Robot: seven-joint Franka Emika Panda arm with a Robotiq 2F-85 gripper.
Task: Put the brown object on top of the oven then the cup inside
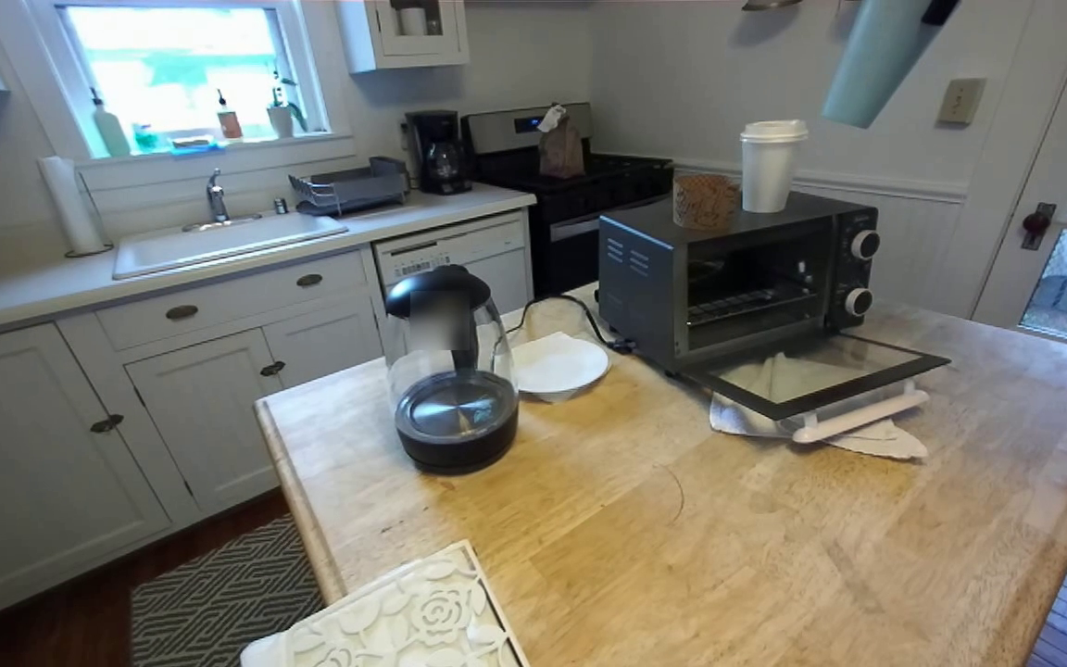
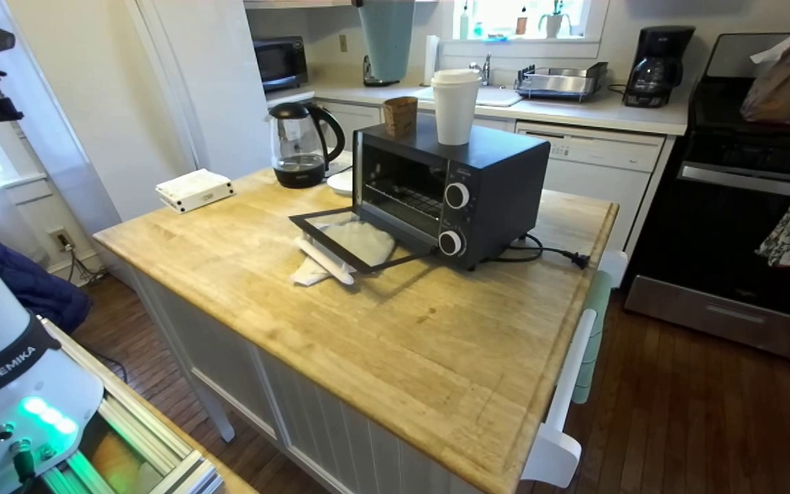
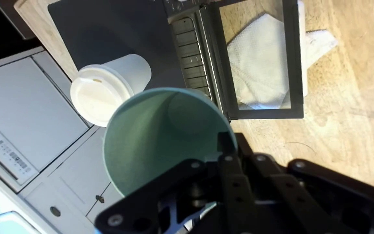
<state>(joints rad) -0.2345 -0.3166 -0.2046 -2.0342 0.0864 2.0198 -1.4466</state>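
The brown object [image 1: 705,202], small with a darker pattern, stands upright on top of the oven [image 1: 642,266]; it also shows in an exterior view [image 2: 400,116]. The white cup [image 1: 768,171], with a lid, stands upright beside it on the oven top and shows in an exterior view [image 2: 455,113] and the wrist view [image 3: 131,71]. The oven door [image 2: 361,240] is open and folded down. My gripper [image 3: 236,144] is shut on the rim of a pale teal cup [image 3: 170,136] [image 2: 387,38], held in the air above the oven. The brown object is hidden in the wrist view.
A glass kettle [image 1: 455,389] and a white plate [image 1: 559,364] stand beside the oven on the wooden table [image 1: 589,528]. A white cloth [image 3: 260,65] lies under the open door. A white carved box [image 2: 195,191] sits near the table edge. A power cord [image 2: 539,250] trails behind the oven.
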